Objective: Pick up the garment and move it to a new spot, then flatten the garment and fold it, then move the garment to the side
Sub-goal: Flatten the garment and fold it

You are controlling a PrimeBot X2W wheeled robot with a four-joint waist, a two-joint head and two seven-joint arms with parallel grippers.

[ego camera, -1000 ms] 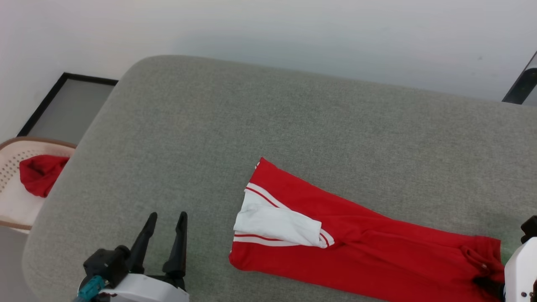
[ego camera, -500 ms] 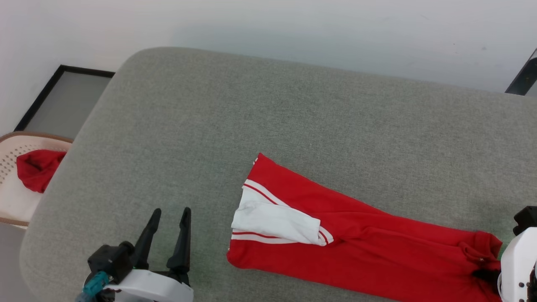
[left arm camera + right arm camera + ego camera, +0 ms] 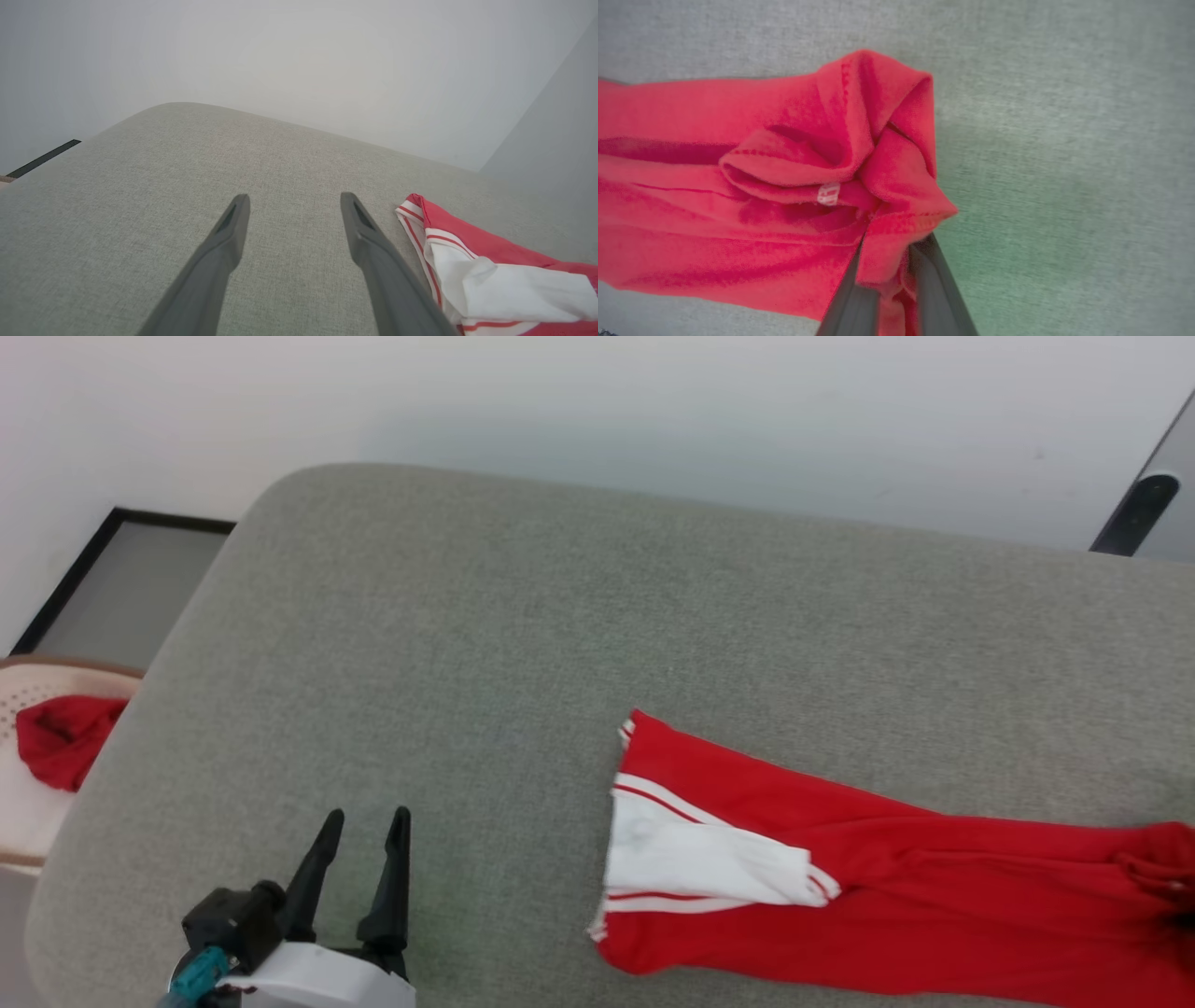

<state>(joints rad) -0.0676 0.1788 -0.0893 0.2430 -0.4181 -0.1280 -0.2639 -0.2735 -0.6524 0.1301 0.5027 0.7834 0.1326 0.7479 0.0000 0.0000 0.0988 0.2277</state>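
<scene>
The garment (image 3: pixel 896 896), a red T-shirt folded into a long strip with a white sleeve on top, lies on the grey cushion at the lower right of the head view. Its striped end (image 3: pixel 467 275) shows to the right of my left gripper (image 3: pixel 294 205), which stands open over bare cushion, apart from the cloth. That same left gripper (image 3: pixel 364 831) sits at the lower left of the head view. My right gripper (image 3: pixel 889 247) is shut on the garment's bunched red hem (image 3: pixel 878 158), with cloth pinched between its fingers.
The grey cushioned surface (image 3: pixel 560 616) stretches wide, with free room at left and back. A pale basket (image 3: pixel 23 803) beyond the left edge holds a plain red cloth lump (image 3: pixel 61 737). A dark-framed panel (image 3: pixel 121 579) lies on the floor behind it. White wall at the back.
The garment has slid to the right across the cushion, its right end passing the picture's edge along with the right arm. The camera has shifted slightly. The left gripper stays open.
</scene>
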